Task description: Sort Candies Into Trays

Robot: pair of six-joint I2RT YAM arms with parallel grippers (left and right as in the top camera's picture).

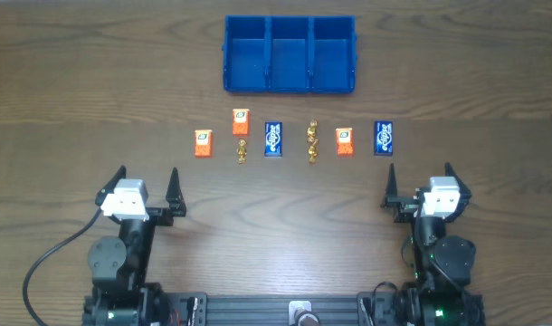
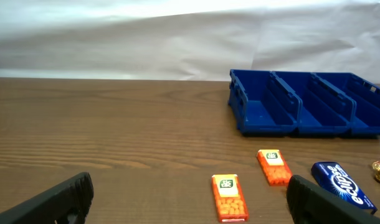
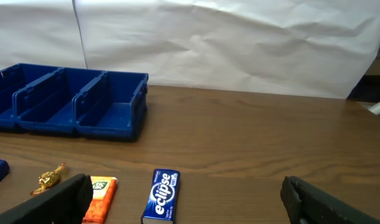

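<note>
Top view: wood-grain table (image 1: 68,91); left claw (image 1: 148,174) and right claw (image 1: 420,172) spread wide; white sheet (image 2: 115,37) behind in the wrist views only.

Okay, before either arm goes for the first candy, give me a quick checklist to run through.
1. Left gripper open, nothing held: ok.
2. Right gripper open, nothing held: ok.
3. Blue tray has all three compartments empty: ok.
4. Orange boxes, blue packs and gold candies all lie on the table, outside the tray: ok.
5. The gold pair between a blue pack and an orange box lies clear of each other for a single pick: cannot tell.
6. Which compartment takes which kind is marked: cannot tell.
</note>
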